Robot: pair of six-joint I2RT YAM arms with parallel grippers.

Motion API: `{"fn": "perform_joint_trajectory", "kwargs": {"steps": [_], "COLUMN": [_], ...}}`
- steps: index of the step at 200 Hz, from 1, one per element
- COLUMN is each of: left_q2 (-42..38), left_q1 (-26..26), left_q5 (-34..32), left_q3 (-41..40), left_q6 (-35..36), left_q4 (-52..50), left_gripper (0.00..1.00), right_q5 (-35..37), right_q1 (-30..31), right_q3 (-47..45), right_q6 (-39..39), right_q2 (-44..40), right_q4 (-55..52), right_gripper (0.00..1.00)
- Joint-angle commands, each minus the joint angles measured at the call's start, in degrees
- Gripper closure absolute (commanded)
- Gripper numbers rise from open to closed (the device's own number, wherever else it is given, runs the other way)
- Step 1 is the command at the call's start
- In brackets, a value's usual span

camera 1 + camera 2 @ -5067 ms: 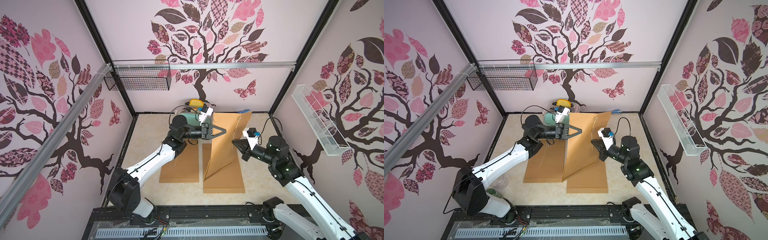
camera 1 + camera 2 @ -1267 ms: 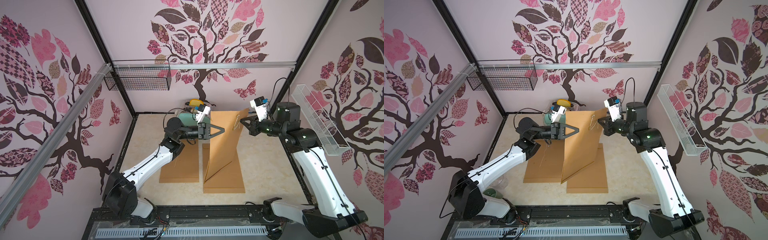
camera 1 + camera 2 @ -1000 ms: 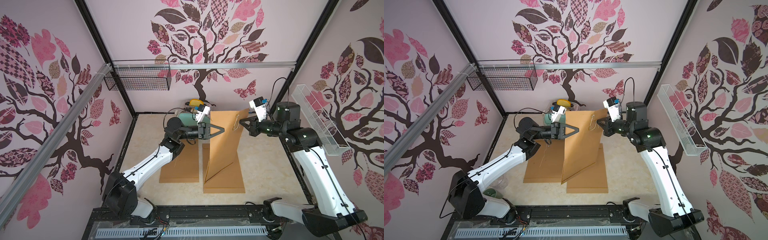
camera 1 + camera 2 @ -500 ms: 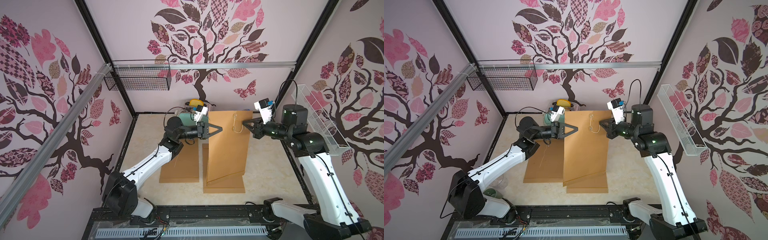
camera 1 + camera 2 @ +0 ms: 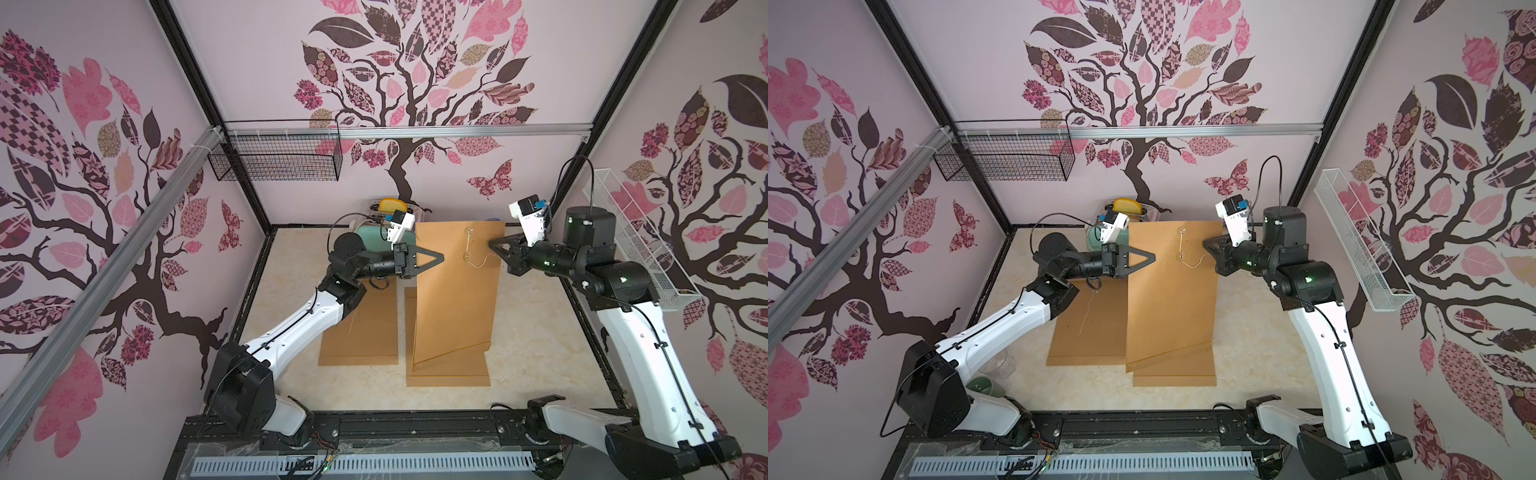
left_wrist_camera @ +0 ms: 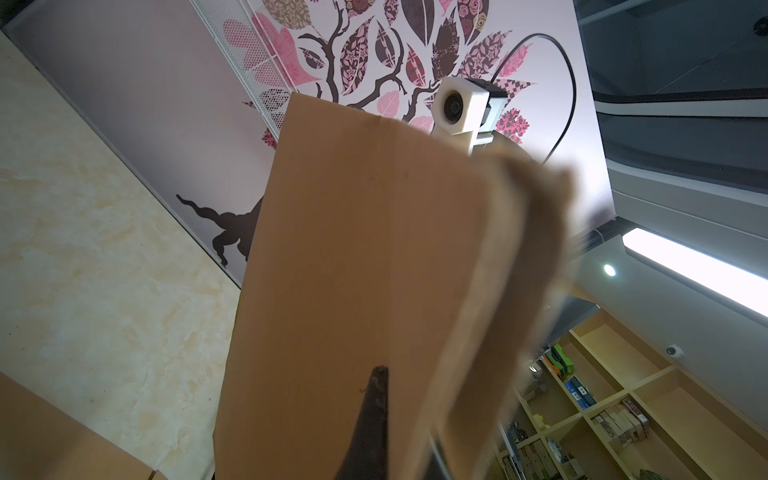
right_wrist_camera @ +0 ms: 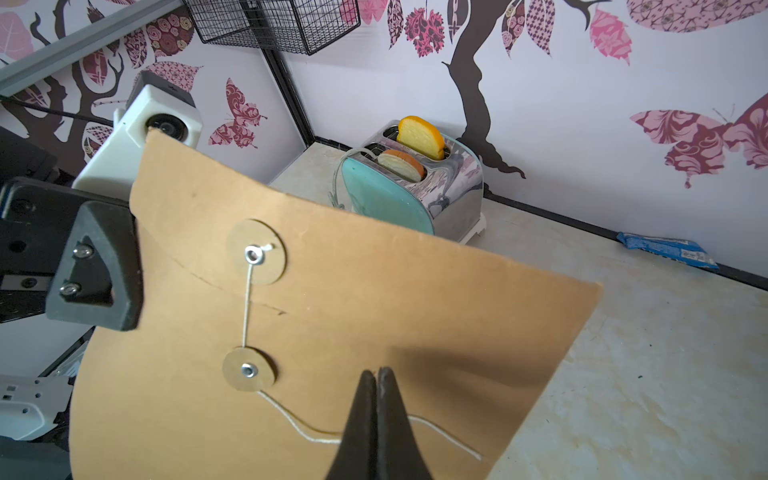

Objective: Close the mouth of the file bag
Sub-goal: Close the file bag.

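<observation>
Left tool clamps one side edge of the file bag, which stands upright between both tools. Right tool, tips pressed together, pinches the string just beside the lower disc. String runs from upper disc down to lower disc, then out to those tips.

Left arm and right arm: white shells, black joints. Black triangular left end effector with silver screws; white wrist camera, looping black cable.
</observation>
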Motion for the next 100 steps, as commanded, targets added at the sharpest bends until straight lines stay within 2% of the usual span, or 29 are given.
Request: {"fn": "perform_joint_trajectory", "kwargs": {"steps": [1, 8, 24, 28, 44, 57, 66, 100], "left_q2": [-1.06, -1.1, -1.61, -1.8, -2.09, -1.92, -1.62, -1.01], "left_q1": [0.53, 0.54, 0.69, 0.74, 0.79, 0.66, 0.61, 0.42], "left_q5": [0.21, 0.8, 1.26, 1.1, 0.76, 0.63, 0.81, 1.32], "left_q3": [0.21, 0.47, 0.5, 0.41, 0.67, 0.75, 0.68, 1.03], "left_q6": [0.82, 1.48, 2.95, 3.23, 4.58, 4.55, 3.96, 2.46], "left_q4": [0.72, -0.62, -3.04, -3.32, -5.16, -4.96, -4.12, -2.04], "left_gripper": [1.0, 1.0, 1.0, 1.0, 1.0, 1.0, 1.0, 1.0], "right_q5": [-2.57, -2.42, 3.1, 3.97, 2.73, -0.06, -1.37, -4.79], "right_q1": [-0.33, -0.37, -0.33, -0.37, -0.42, -0.33, -0.37, -0.37], "right_q3": [0.19, -2.76, -13.78, -17.03, -28.05, -34.35, -36.07, -35.38], "right_q6": [-4.59, -8.59, -15.84, -17.43, -26.37, -35.51, -38.83, -48.59], "right_q2": [-0.65, -2.88, -10.66, -12.92, -21.18, -25.88, -26.82, -22.88], "right_q4": [-1.82, 0.08, 9.97, 13.28, 23.29, 28.77, 30.23, 29.57], "right_gripper": [0.99, 0.84, 0.69, 0.63, 0.42, 0.38, 0.36, 0.34]}}
